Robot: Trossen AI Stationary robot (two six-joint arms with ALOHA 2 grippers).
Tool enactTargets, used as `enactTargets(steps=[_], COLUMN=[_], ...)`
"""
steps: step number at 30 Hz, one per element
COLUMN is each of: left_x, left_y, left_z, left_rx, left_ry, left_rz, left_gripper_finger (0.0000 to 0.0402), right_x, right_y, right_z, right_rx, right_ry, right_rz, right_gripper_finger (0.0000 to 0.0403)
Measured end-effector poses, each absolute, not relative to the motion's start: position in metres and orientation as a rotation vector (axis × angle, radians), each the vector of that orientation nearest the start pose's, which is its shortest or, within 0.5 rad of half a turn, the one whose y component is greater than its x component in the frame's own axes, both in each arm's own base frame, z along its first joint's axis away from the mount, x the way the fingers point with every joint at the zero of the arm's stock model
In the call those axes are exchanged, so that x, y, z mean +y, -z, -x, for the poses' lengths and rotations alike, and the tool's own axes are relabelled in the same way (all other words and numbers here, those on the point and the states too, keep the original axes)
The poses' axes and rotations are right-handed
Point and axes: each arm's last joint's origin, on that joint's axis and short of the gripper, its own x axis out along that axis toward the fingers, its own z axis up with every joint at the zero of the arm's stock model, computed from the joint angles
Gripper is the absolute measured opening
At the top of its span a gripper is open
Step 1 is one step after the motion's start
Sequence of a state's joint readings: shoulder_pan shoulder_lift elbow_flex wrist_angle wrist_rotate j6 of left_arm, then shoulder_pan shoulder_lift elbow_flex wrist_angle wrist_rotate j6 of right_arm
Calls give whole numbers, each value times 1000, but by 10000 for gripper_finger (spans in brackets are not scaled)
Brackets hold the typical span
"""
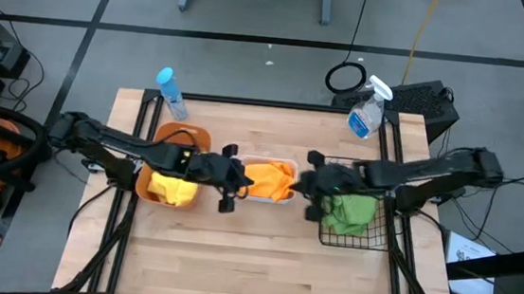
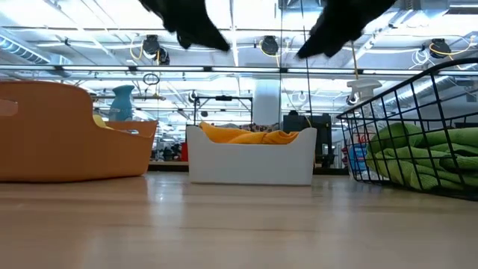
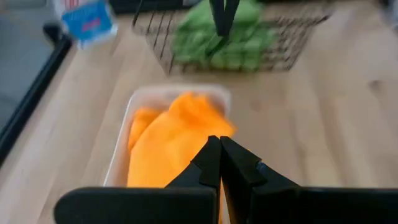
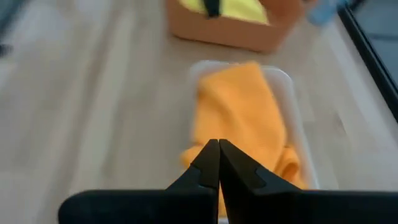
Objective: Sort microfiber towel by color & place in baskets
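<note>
All the towels lie in containers in a row across the table's middle. Orange towels (image 1: 270, 180) fill the white tub (image 1: 280, 162), yellow ones (image 1: 171, 189) sit in the orange-brown tub (image 1: 196, 139), and green ones (image 1: 351, 214) are in the black wire basket (image 1: 368, 240). My left gripper (image 1: 232, 184) is shut and hovers at the white tub's left end, its tips (image 3: 219, 146) over the orange cloth. My right gripper (image 1: 312, 188) is shut too, at the tub's right end (image 4: 219, 149). In the low view both hang well above the tubs (image 2: 216, 41) (image 2: 310, 48).
A blue-capped bottle (image 1: 171, 93) stands behind the orange-brown tub, and a clear spray bottle (image 1: 368, 109) behind the wire basket. The near half of the wooden table (image 1: 252, 260) is bare wood. Black frame rails run along both sides of the table.
</note>
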State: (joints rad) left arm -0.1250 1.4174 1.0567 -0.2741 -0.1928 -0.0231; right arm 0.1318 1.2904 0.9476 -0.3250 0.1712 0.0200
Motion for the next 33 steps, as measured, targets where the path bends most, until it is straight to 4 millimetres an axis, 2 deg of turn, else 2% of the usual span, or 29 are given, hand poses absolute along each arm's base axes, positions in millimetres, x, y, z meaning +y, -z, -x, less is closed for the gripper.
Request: enactTargets(steps=[3,6,10,14,16,20,26,33], left_x=[-41,-47,-52,-47,-39,-25,-23,-22], left_y=[-284,-284,-274,-250,-236,-226,-226,-211], left_z=[-292,-279,-264,-248,-237,-220,-205,-193], left_rx=[593,568,492,441,437,359,272,266], left_ry=[-53,-55,-42,-37,-57,-93,-85,-93], left_rz=[-99,-107,-111,-140,-141,-102,-59,-34], left_gripper_finger=[10,10,10,10,10,10,10,10], right_x=[45,51,53,48,44,39,34,31], right_y=[-281,-280,-267,-251,-243,-229,-222,-208], right_z=[-245,-216,-180,-152,-143,-129,-114,-107], right_rx=[618,537,409,306,274,241,178,149], right_ry=[-26,-75,-128,-146,-116,-108,-114,-119], right_rz=[119,115,88,78,83,126,167,151], right_gripper_finger=[0,0,0,0,0,0,0,0])
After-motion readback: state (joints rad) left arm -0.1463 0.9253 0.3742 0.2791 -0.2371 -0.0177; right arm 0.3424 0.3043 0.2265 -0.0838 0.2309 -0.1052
